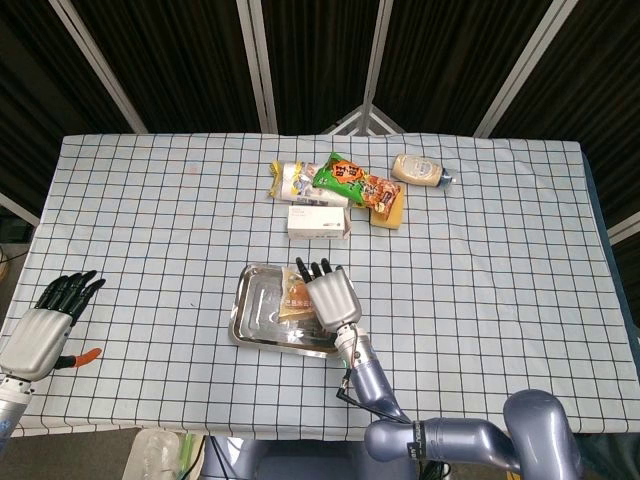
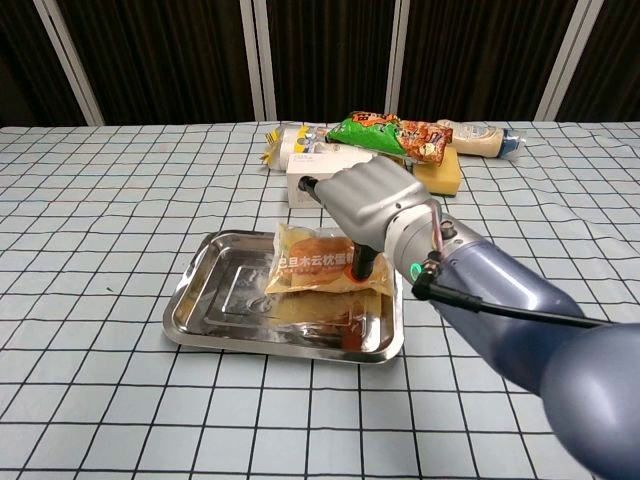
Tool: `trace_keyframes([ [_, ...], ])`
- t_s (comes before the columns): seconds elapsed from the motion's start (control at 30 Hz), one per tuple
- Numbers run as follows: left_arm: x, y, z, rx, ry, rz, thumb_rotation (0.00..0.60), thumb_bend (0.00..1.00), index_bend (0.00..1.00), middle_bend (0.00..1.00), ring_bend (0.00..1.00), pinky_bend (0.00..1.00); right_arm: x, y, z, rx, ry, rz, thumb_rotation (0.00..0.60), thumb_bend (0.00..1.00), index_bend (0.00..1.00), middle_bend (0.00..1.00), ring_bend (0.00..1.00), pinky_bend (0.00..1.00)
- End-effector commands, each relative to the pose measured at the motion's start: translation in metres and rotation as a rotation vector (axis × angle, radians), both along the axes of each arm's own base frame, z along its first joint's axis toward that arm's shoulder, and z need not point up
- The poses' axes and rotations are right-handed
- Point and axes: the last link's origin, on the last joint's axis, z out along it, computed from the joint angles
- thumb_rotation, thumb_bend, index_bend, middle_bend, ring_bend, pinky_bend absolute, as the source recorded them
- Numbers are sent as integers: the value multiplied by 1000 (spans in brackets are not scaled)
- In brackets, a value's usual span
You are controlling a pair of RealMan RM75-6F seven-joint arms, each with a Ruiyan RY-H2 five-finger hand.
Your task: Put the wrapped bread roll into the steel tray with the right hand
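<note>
The wrapped bread roll [image 2: 318,263] [image 1: 293,299], an orange bun in a clear yellow-printed wrapper, is low in the right half of the steel tray [image 2: 230,296] [image 1: 256,308]. My right hand [image 2: 368,208] [image 1: 328,294] is letting go of it at its right side, thumb under the wrapper and fingers over its top. Whether the roll touches the tray floor I cannot tell. My left hand [image 1: 42,328] rests at the table's near left edge, fingers spread, holding nothing; the chest view does not show it.
Behind the tray stands a white box [image 2: 318,172] [image 1: 319,221]. Further back lie a green snack bag [image 2: 388,132] [image 1: 348,181], a yellow-ended wrapped roll [image 1: 289,179], a yellow sponge [image 2: 438,176] and a mayonnaise bottle [image 1: 421,169] on its side. The checked tablecloth [image 1: 500,260] covers the table.
</note>
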Motion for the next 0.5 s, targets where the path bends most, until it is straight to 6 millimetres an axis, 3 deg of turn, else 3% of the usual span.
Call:
trace_keyframes([
  [0.03,0,1,0,-1,0,2,600,64,0,0,0,0,2,6,2,-11,12,-17,600,329,0,7,0,397],
  [0.13,0,0,-1,-4,3,0,600,63,0,0,0,0,0,14,15,-40,22,-15,600,328,0,0,0,389],
  [0.3,1,-1,-3,-4,9,-3,600,64,0,0,0,0,-16,31,54,-112,59,-18,600,328,0,0,0,365],
  [0.43,2,-1,-4,-3,15,-2,600,63,0,0,0,0,-47,51,103,-185,22,-43,600,328,0,0,0,312],
  [0.5,2,-1,-5,-5,19,-4,600,63,0,0,0,0,-72,62,128,-227,8,-59,600,327,0,0,0,212],
])
